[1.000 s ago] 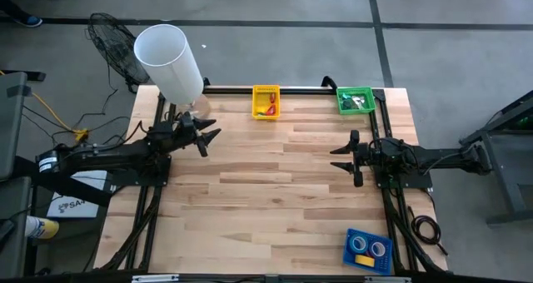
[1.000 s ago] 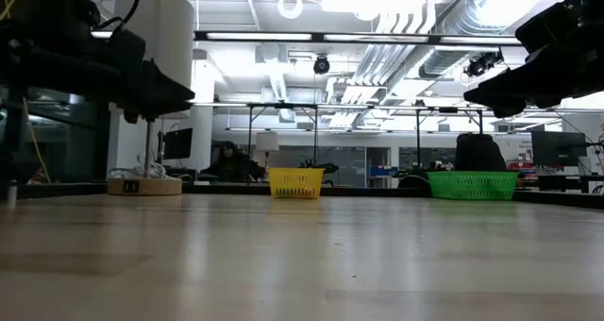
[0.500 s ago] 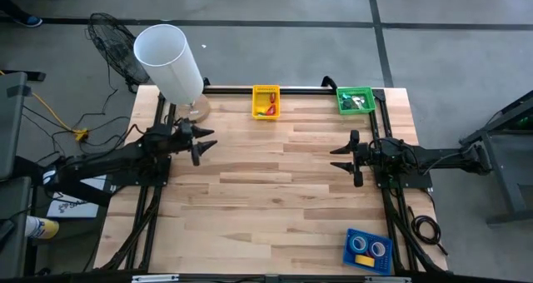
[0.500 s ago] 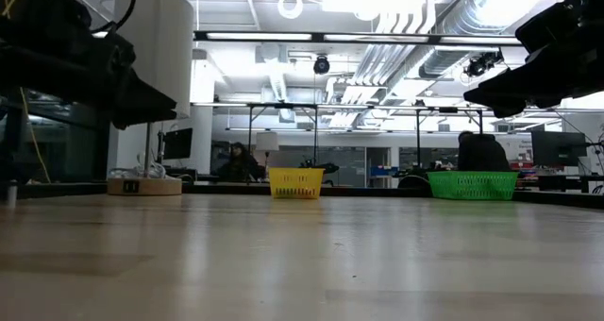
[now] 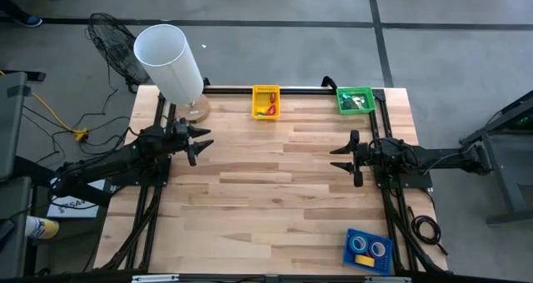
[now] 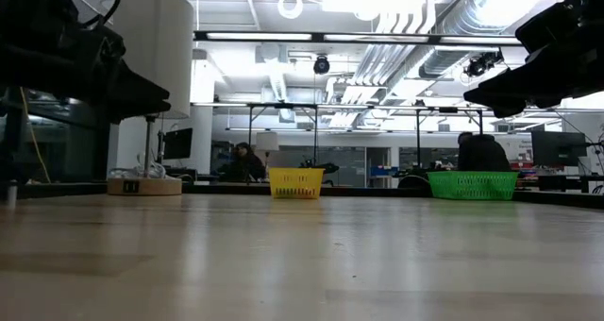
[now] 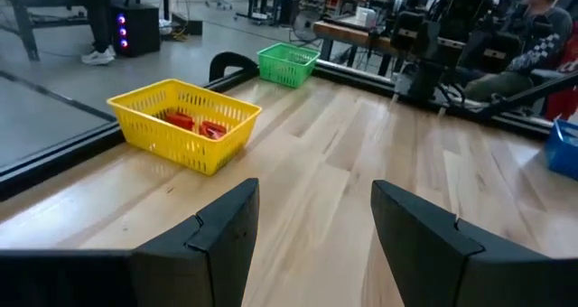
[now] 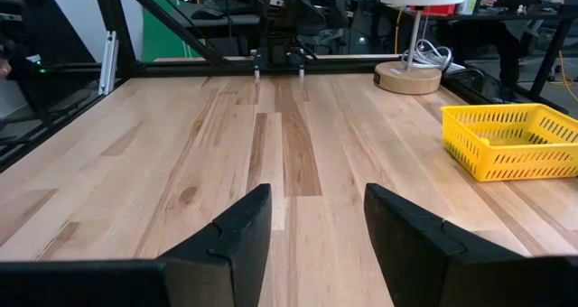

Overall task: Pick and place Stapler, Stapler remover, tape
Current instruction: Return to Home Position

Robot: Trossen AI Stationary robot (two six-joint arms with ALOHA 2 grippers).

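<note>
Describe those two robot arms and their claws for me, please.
The left arm and right arm are dark, nearly black, slim, built of jointed tube-like segments. The left gripper and the right gripper each end in two matte black fingers, broad at the base, angular, tapering toward the tips. No labels or markings show on them.

Bright, even overhead light, with strong backlight at table height

From above, the table (image 5: 275,191) is evenly lit, with only soft, faint shadows beneath the arms. At table height the ceiling lights (image 6: 377,5) blaze white. Against them the left gripper (image 6: 160,101) and right gripper (image 6: 474,97) show as black silhouettes, and the near table carries a pale sheen. In both wrist views the jaws are flat black against brightly lit wood.
</note>
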